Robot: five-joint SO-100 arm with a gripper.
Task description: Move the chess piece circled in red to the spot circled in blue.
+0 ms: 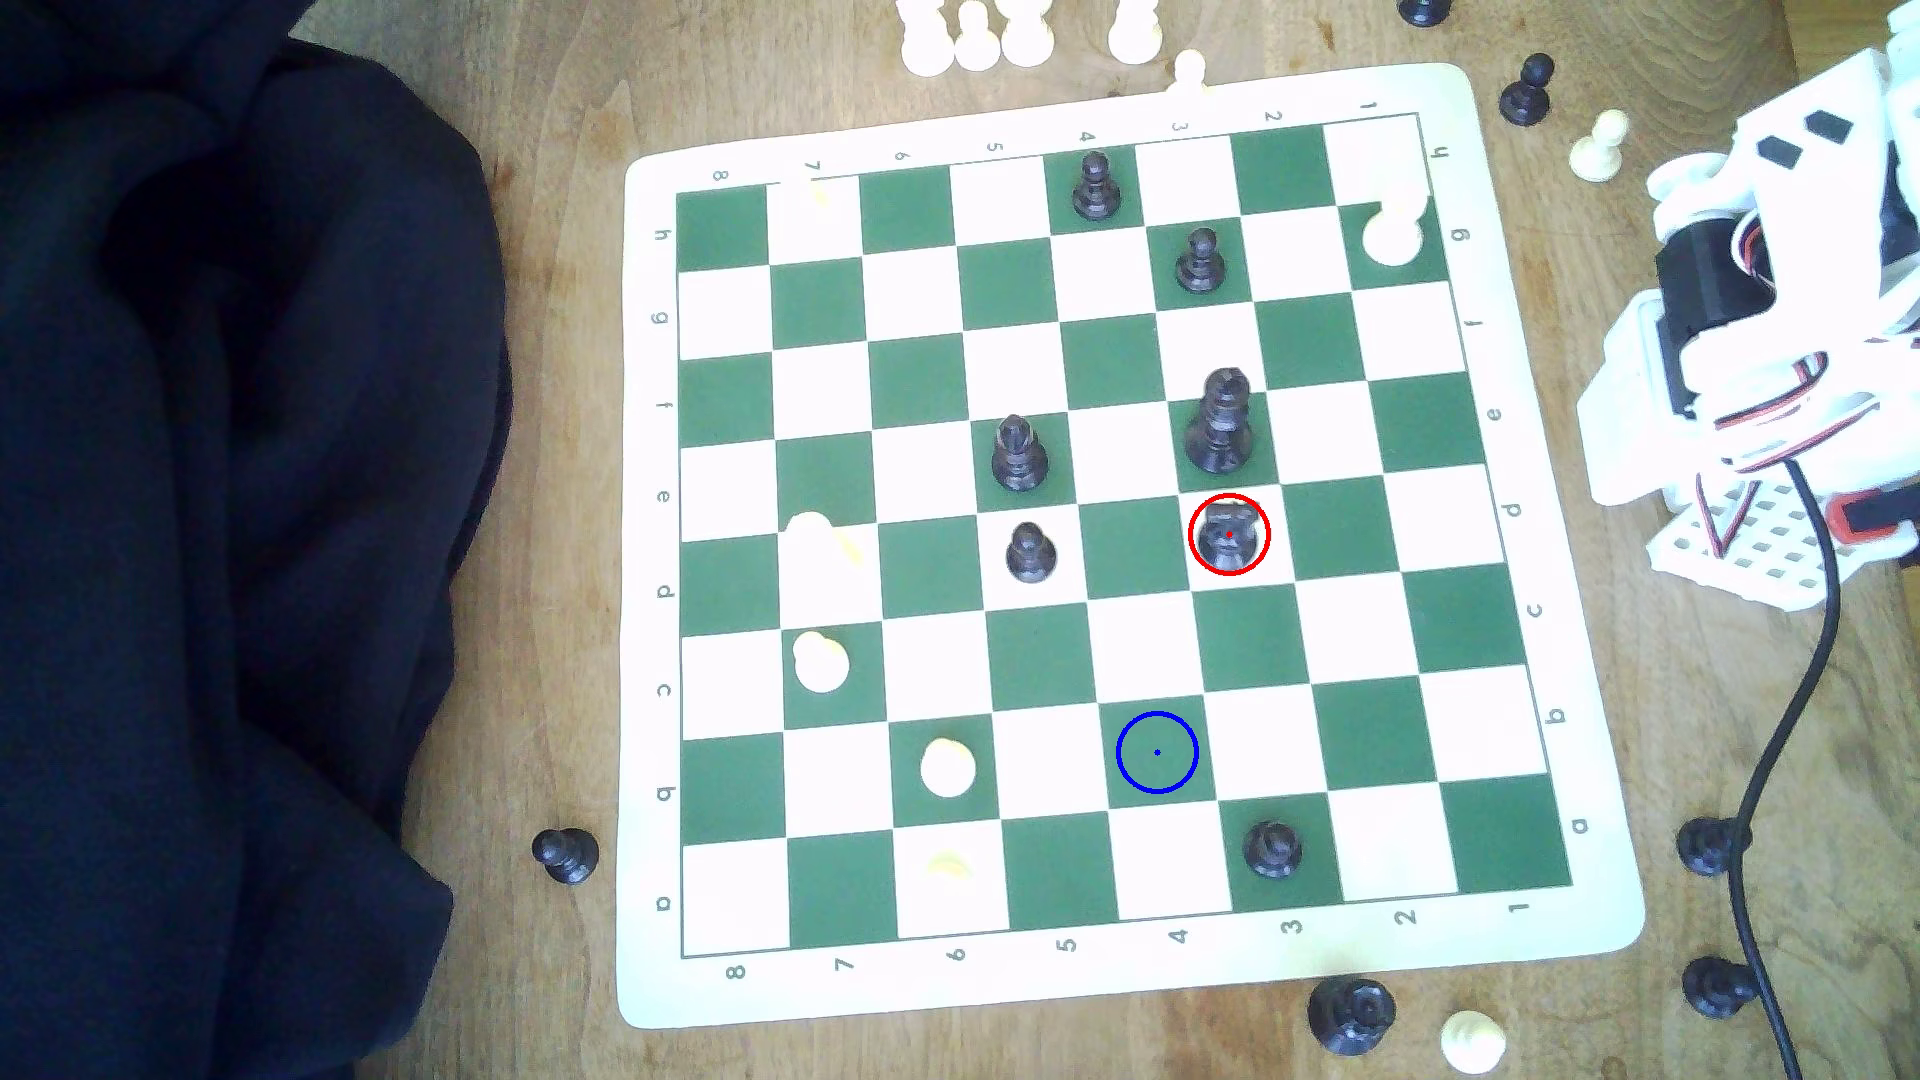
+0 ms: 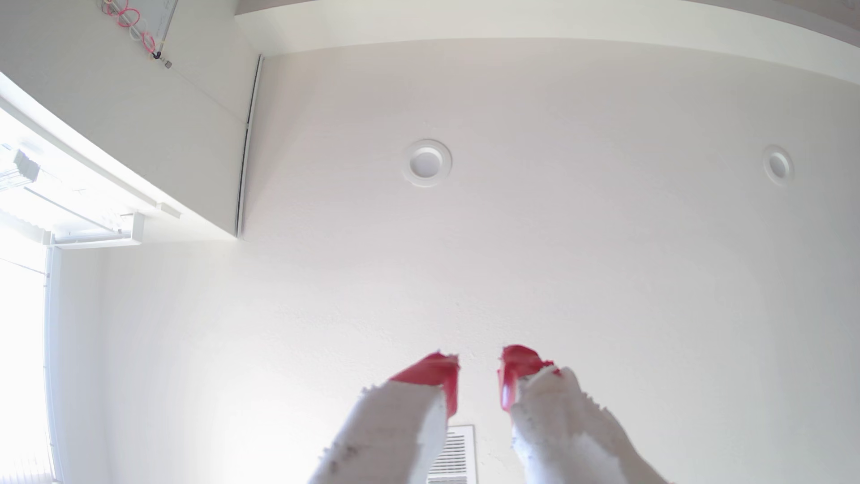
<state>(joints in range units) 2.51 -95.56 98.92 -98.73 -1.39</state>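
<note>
Nothing of the task is done yet: the black rook sits on its red-ringed white square, two rows from the blue-ringed green square. The tool, tips apart and empty, points at the ceiling. A tall black piece crowds the rook; the squares between rook and goal lie open.

Wooden table, chessboard mat, dark cloth, stray pawns

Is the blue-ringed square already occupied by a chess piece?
No, the spot is a bare dark green square; the chess piece sits on its red-ringed white square.
</note>
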